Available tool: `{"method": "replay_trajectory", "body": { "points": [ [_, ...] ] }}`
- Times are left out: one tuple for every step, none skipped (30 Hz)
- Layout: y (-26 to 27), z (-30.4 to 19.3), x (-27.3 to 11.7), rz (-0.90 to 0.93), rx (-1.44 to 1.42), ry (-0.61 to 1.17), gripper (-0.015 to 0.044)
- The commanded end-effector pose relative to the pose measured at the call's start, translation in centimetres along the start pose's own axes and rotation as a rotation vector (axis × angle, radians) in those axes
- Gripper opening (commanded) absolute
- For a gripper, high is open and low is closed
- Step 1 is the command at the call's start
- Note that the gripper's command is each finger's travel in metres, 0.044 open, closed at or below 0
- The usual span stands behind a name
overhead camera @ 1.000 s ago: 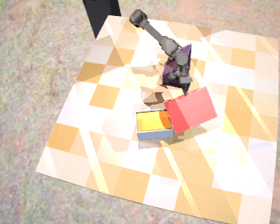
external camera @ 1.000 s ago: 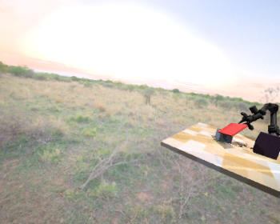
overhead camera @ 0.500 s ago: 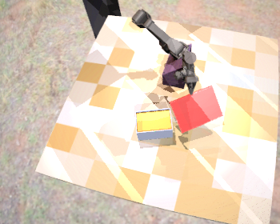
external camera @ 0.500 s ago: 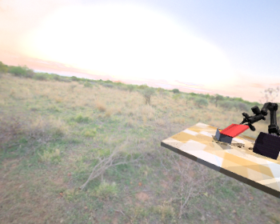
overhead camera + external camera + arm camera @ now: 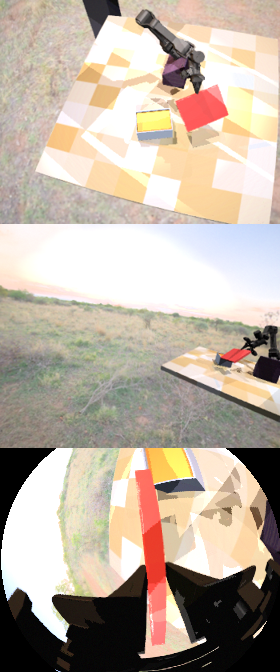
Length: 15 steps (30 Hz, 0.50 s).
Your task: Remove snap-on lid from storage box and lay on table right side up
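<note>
The storage box (image 5: 154,134) (image 5: 224,362) (image 5: 180,486) stands open on the table, blue-grey outside with a yellow-orange inside. The flat red lid (image 5: 202,109) (image 5: 235,355) (image 5: 154,543) is off the box, held in the air to its right in the top view, with its shadow on the table below. My gripper (image 5: 197,92) (image 5: 246,350) (image 5: 155,568) is shut on one edge of the lid. In the wrist view the lid is seen nearly edge-on between the fingers. The lid looks tilted in the exterior view. Its underside is hidden in the top and exterior views.
A dark purple block (image 5: 174,76) (image 5: 267,369) stands on the table behind the box, close beside the arm. The patterned table (image 5: 160,192) (image 5: 188,365) has its front edge well beyond the box in the top view. A dark post stands past the far left corner.
</note>
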<state>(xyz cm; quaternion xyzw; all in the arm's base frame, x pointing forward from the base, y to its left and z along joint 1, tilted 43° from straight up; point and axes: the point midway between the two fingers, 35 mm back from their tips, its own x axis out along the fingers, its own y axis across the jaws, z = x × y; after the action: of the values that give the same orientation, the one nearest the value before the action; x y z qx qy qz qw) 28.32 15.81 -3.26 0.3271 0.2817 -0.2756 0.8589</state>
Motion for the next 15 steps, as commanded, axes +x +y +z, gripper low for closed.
{"method": "replay_trajectory", "body": {
  "points": [
    [0.4,-0.9,-0.1,0.011,0.009,0.0,0.0],
    [0.4,-1.1,-0.2,0.011,0.009,0.0,0.0],
    [0.4,-1.3,-0.2,0.011,0.009,0.0,0.0],
    [0.4,-1.5,-0.2,0.011,0.009,0.0,0.0],
    [0.4,-1.7,-0.2,0.011,0.01,0.0,0.0],
    [0.4,-1.9,-0.2,0.011,0.01,0.0,0.0],
    [0.4,-2.1,-0.2,0.011,0.01,0.001,0.0],
    [0.3,-2.3,-0.2,0.011,0.01,0.001,0.0],
    [0.3,-2.5,-0.2,0.011,0.01,0.001,0.0],
    [0.3,-2.7,-0.2,0.011,0.01,0.001,0.0],
    [0.3,-2.9,-0.3,0.011,0.01,0.001,0.0],
    [0.3,-3.1,-0.3,0.011,0.01,0.001,0.0],
    [0.3,-3.3,-0.3,0.011,0.01,0.001,0.0],
    [0.3,-3.5,-0.3,0.011,0.01,0.001,0.0],
    [0.3,-3.7,-0.3,0.011,0.01,0.001,0.0]
  ]
}}
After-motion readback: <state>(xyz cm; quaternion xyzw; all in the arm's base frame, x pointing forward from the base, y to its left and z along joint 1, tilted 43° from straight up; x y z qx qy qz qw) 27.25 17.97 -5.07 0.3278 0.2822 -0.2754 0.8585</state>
